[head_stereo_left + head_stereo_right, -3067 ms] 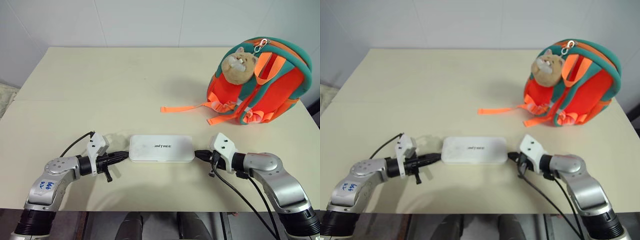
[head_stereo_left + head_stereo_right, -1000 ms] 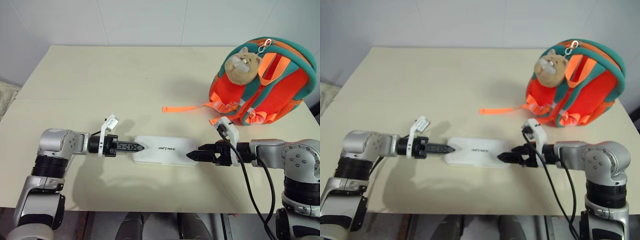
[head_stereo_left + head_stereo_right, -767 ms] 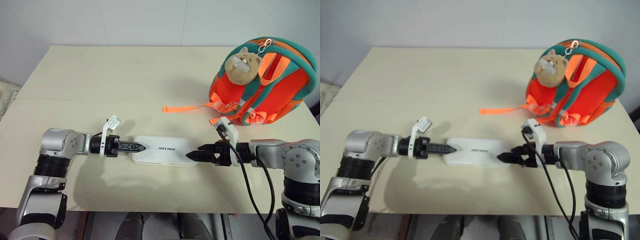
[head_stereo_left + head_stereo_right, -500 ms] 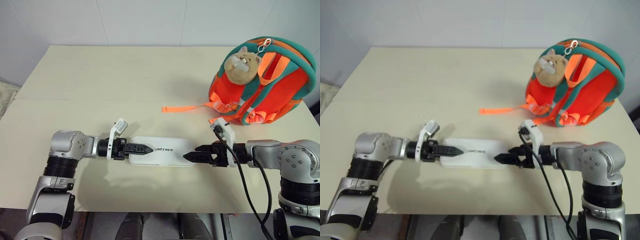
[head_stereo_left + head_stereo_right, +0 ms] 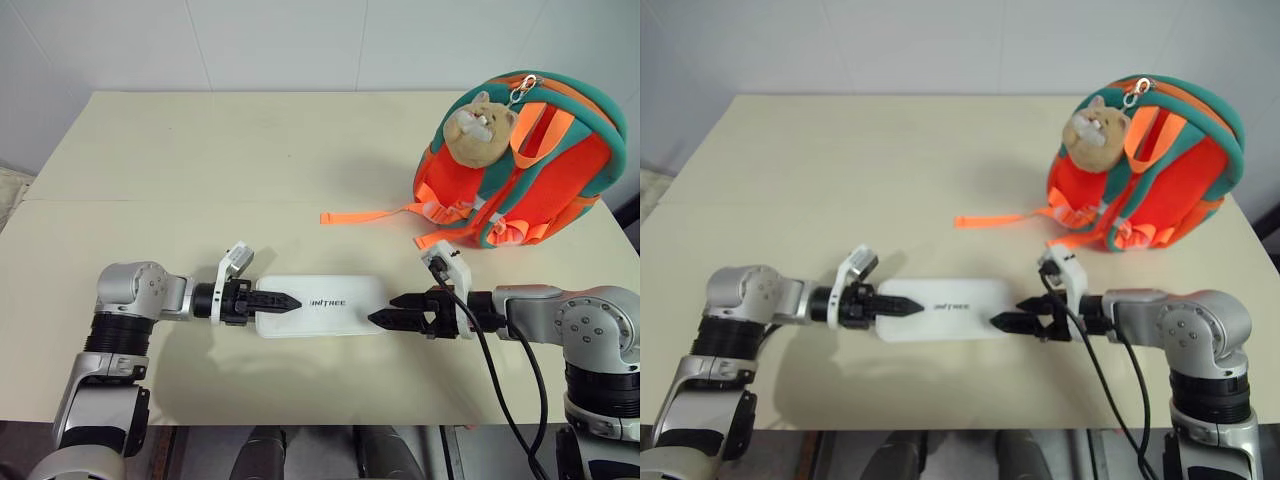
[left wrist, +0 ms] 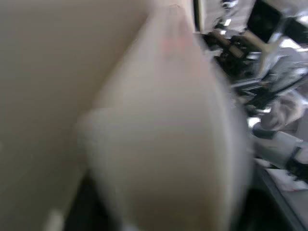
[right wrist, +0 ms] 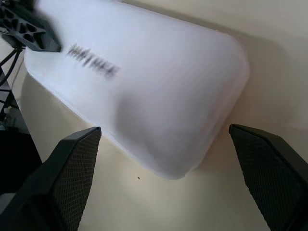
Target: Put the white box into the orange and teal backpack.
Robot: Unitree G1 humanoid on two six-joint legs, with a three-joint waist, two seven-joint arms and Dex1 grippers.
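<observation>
The white box (image 5: 325, 303) lies flat on the table near its front edge, with its lettering facing up. My left gripper (image 5: 281, 300) is at the box's left end. One black finger lies across the top of that end and the other is hidden under it, and it is closing on the box. My right gripper (image 5: 384, 318) is at the box's right end. In the right wrist view its fingers (image 7: 72, 178) stand wide apart, open, with the box's rounded end (image 7: 159, 110) between them. The orange and teal backpack (image 5: 545, 175) stands upright at the far right.
A tan plush hamster (image 5: 478, 125) hangs on the backpack's front. A loose orange strap (image 5: 362, 214) trails left from the backpack across the table (image 5: 220, 170). A black cable (image 5: 500, 385) hangs from my right wrist over the table's front edge.
My left gripper slid right onto the box's left end, rolled, and is now closing on it. My right gripper turned and opened at the other end.
</observation>
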